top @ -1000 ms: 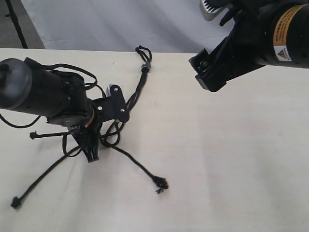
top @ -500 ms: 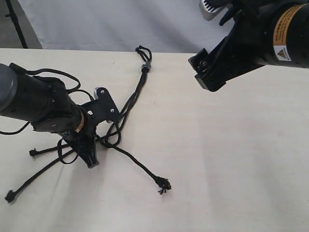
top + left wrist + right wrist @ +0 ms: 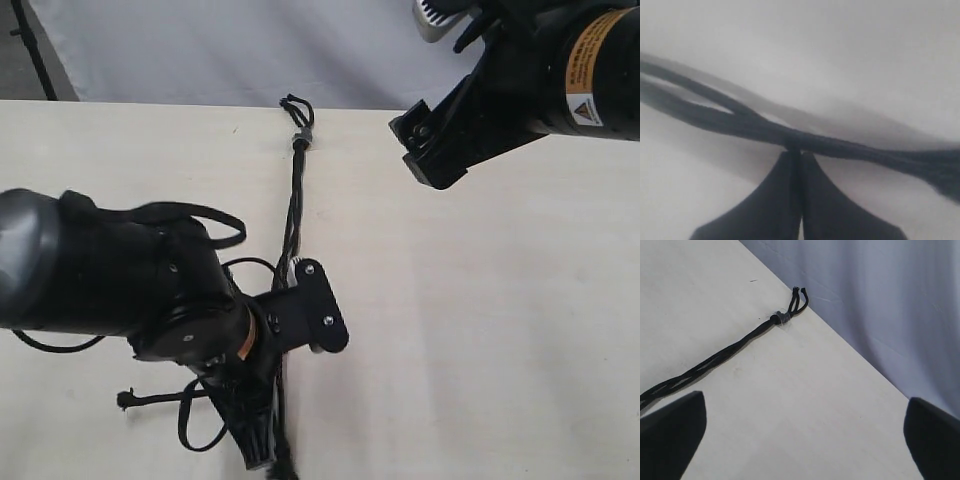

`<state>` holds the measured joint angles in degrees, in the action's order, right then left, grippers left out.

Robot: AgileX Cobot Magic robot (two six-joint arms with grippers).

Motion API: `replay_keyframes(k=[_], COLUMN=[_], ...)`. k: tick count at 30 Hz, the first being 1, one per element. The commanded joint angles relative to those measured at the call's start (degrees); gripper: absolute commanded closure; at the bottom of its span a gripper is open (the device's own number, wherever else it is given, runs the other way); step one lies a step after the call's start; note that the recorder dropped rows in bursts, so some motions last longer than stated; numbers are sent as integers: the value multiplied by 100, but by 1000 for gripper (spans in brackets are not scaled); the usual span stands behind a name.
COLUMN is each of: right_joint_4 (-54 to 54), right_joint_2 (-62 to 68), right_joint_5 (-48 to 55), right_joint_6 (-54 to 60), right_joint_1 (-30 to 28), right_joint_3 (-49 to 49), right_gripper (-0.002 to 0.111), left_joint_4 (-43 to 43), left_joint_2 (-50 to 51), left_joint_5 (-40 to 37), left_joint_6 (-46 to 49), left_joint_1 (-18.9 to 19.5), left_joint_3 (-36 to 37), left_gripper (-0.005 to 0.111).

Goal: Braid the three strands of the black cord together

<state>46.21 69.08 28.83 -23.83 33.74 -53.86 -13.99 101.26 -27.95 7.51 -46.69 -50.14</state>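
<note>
The black cord [image 3: 293, 205] runs straight across the table from its grey band [image 3: 303, 134] at the far edge toward my left arm. There its three strands pass behind the arm. One strand tip [image 3: 125, 400] and a loose loop [image 3: 190, 428] show beside my left gripper [image 3: 260, 455], which is low at the near edge. Up close, the left gripper [image 3: 799, 152] is shut on the bunched strands [image 3: 755, 129]. My right gripper [image 3: 428, 152] hangs high at the far right. It is open [image 3: 805, 440] and holds nothing, and it looks down on the cord [image 3: 715, 360] and band [image 3: 781, 317].
The pale wooden table [image 3: 480, 330] ends at a grey cloth backdrop [image 3: 200, 50] behind the far edge. My left arm's own black cables [image 3: 200, 215] loop over its body. A dark stand leg [image 3: 30, 50] is at the far left.
My left arm has swung right and toward the near edge, drawing the splayed strands into one straight line. The frayed tip that lay in the middle is out of sight. The right arm is still.
</note>
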Motion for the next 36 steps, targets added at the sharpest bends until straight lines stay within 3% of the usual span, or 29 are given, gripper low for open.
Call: replay_keyframes(k=[1, 8, 18, 20, 24, 28, 32, 36], right_joint_4=[42, 42, 31, 31, 31, 33, -38, -1076], right_joint_2=[-24, -24, -24, -24, -24, -24, -24, -14], right_joint_5=[-31, -31, -31, -31, -31, -31, -31, -31], right_joint_6=[-17, -17, -17, -17, -17, -50, -355, 152], right_joint_1=[-35, -35, -35, -35, -35, -35, -35, 12], right_joint_3=[1, 1, 1, 1, 1, 1, 1, 1], right_gripper=[9, 9, 9, 9, 9, 9, 9, 9], left_joint_4=[79, 114, 166, 295, 453, 487, 335, 59], left_joint_2=[-338, -198, 212, 211, 163, -21, -622, -1561], left_joint_5=[-23, -58, 18, 91, 208, 219, 152, 84], left_joint_6=[-113, -154, -154, -154, -154, -154, -154, -179], left_joint_1=[316, 846, 883, 883, 883, 883, 883, 1126], left_joint_3=[36, 46, 46, 46, 35, 35, 35, 35], left_gripper=[107, 107, 102, 90, 55, 38, 41, 57])
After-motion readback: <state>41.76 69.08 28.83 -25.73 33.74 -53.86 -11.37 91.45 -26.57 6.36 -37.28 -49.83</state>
